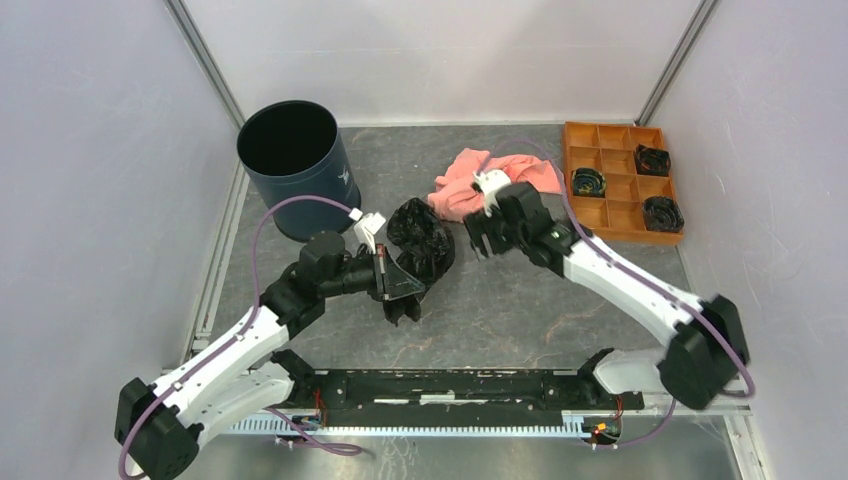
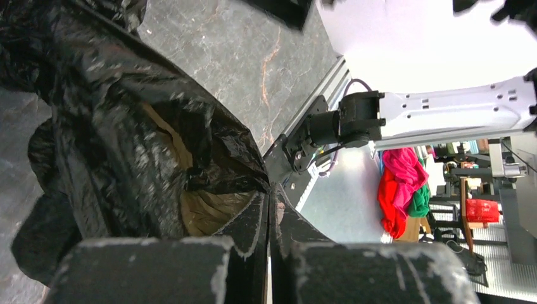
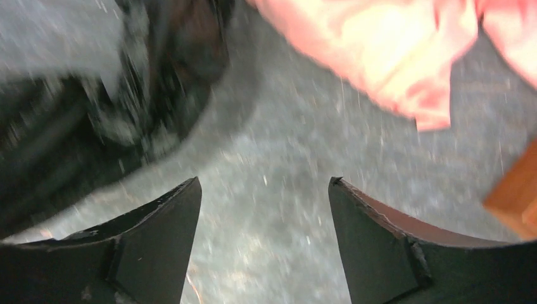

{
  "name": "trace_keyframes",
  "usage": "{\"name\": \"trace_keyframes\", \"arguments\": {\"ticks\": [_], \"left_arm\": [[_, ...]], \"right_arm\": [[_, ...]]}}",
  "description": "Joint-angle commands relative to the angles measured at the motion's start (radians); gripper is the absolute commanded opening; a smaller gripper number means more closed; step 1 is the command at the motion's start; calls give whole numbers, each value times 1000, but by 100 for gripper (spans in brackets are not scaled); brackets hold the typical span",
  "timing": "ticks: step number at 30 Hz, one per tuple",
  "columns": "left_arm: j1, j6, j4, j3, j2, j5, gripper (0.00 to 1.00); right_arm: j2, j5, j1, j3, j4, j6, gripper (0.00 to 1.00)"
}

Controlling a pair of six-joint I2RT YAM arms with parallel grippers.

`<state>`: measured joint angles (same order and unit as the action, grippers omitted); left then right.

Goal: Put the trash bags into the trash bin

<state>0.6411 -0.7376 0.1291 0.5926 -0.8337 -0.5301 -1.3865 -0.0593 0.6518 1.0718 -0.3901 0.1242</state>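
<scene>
The black glossy trash bag (image 1: 422,240) lies crumpled on the table mid-left, right of the dark navy trash bin (image 1: 292,168), which stands upright and open at the back left. My left gripper (image 1: 405,292) is at the bag's near edge. In the left wrist view its jaws (image 2: 269,197) are pressed together, pinching the bag's film (image 2: 126,139). My right gripper (image 1: 478,238) hovers just right of the bag. It is open and empty (image 3: 265,190) over bare table, with the bag (image 3: 95,95) to its upper left.
A salmon-pink cloth (image 1: 495,178) lies behind the right gripper and shows in the right wrist view (image 3: 380,44). An orange compartment tray (image 1: 608,215) with dark items stands at the back right; its corner (image 3: 516,196) is near the right finger. White walls enclose the table.
</scene>
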Motion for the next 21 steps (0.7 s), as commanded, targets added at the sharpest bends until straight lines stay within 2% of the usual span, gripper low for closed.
{"name": "trace_keyframes", "arguments": {"ticks": [1, 2, 3, 4, 5, 6, 7, 8, 10, 11, 13, 17, 21], "left_arm": [[8, -37, -210, -30, -47, -86, 4], [9, -21, -213, -27, -66, -123, 8], [10, 14, -169, -9, -82, -133, 11], [12, 47, -92, 23, -92, -128, 18], [12, 106, -12, 55, -93, -106, 34], [13, 149, 66, 84, -86, -76, 42], [13, 177, 122, 111, -73, -54, 59], [12, 191, 164, 129, -55, -42, 69], [12, 198, 209, 149, -1, -42, 81], [12, 199, 244, 163, 20, -37, 86], [12, 205, 305, 195, 65, 22, 92], [12, 191, 459, 253, 117, 239, 100], [12, 105, 524, 240, 145, 391, 100]], "right_arm": [[212, -67, 3, -180, -33, 17, 83], [249, -12, 2, -226, -14, 31, 84], [275, 41, 2, -256, 1, 46, 84], [301, 102, 2, -285, 17, 59, 85], [322, 153, 6, -305, 27, 66, 85], [346, 182, 8, -320, 42, 73, 85], [375, 209, 15, -340, 67, 80, 86], [395, 242, 23, -360, 95, 87, 88], [432, 330, 49, -402, 171, 108, 91], [443, 371, 80, -415, 212, 126, 91], [445, 354, 137, -418, 229, 149, 92], [404, 187, 286, -396, 223, 190, 92], [296, -58, 486, -338, 230, 274, 92]]}}
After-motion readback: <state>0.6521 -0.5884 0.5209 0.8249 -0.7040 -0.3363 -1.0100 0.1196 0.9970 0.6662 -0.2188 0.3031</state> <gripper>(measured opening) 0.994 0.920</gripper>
